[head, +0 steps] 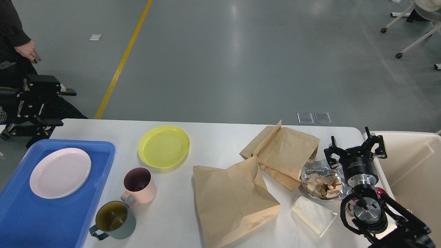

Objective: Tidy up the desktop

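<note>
The white desktop (213,137) holds a yellow plate (163,146), a pink mug (139,185), a grey-green mug (113,215), two brown paper bags (234,199) (284,151), a foil sheet with crumpled scraps (322,181) and a white packet (313,213). A pale plate (60,172) lies in the blue tray (100,151) at the left. My left gripper (66,106) is open and empty, raised beyond the table's far left corner. My right gripper (355,148) is open and empty, just right of the foil.
A beige bin (413,172) stands against the table's right end. A person (13,41) stands at the far left, close behind my left arm. Wheeled chair legs (410,38) stand on the grey floor at top right. A yellow floor line (120,65) runs past the table.
</note>
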`<state>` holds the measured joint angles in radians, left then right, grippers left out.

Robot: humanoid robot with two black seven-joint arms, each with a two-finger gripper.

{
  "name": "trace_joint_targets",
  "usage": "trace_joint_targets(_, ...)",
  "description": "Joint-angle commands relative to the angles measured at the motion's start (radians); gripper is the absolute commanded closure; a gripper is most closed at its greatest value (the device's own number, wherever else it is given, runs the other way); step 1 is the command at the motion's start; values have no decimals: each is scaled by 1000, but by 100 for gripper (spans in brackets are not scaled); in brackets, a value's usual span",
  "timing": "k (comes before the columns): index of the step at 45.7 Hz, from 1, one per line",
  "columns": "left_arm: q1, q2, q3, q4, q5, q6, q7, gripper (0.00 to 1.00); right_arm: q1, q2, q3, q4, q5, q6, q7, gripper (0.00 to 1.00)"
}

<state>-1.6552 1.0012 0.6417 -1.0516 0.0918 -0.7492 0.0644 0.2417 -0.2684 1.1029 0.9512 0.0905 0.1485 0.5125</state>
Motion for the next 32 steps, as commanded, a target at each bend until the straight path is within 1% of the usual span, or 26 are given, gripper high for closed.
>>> trace_joint_targets(1, -213, -146, 327, -8, 0, -2, -3, 3, -1, 0, 0, 0, 0, 0, 0, 0)
trace_joint_targets(4, -287, -242, 452, -11, -1, -2, -3, 3, -1, 0, 0, 0, 0, -1, 0, 0)
trace_joint_targets(7, -346, -326, 510, -19, -1, -10, 8, 3, -1, 0, 0, 0, 0, 0, 1, 0)
trace_joint_targets(9, -383, -369, 542, -30, -1, -36, 11, 3, 1, 0, 0, 0, 0, 0, 0, 0)
trace_joint_targets(11, -440, -409, 587, -66, -4, -76, 9, 3, 1, 0, 0, 0, 0, 0, 0, 0)
trace_joint_targets(14, -579, -473, 659, -180, -21, -101, 5, 3, -1, 0, 0, 0, 0, 0, 0, 0)
trace_joint_targets(18, -757, -535, 717, -355, -78, -93, 3, 4, -1, 0, 0, 0, 0, -1, 0, 0)
trace_joint_targets(21, -871, -572, 765, -451, -144, -90, 3, 4, -1, 0, 0, 0, 0, -1, 0, 0)
trace_joint_targets(24, -981, -639, 826, -530, -213, -90, 2, 4, -1, 0, 0, 0, 0, 0, 0, 0)
trace_joint_targets(27, -1038, -723, 886, -570, -286, -90, -2, 4, 1, 0, 0, 0, 0, -1, 0, 0)
trace_joint_targets(30, -1049, -802, 946, -593, -361, -87, -15, 4, -1, 0, 0, 0, 0, -1, 0, 0)
trace_joint_targets(32, -1054, -832, 986, -602, -401, -88, -29, 4, -1, 0, 0, 0, 0, 0, 0, 0)
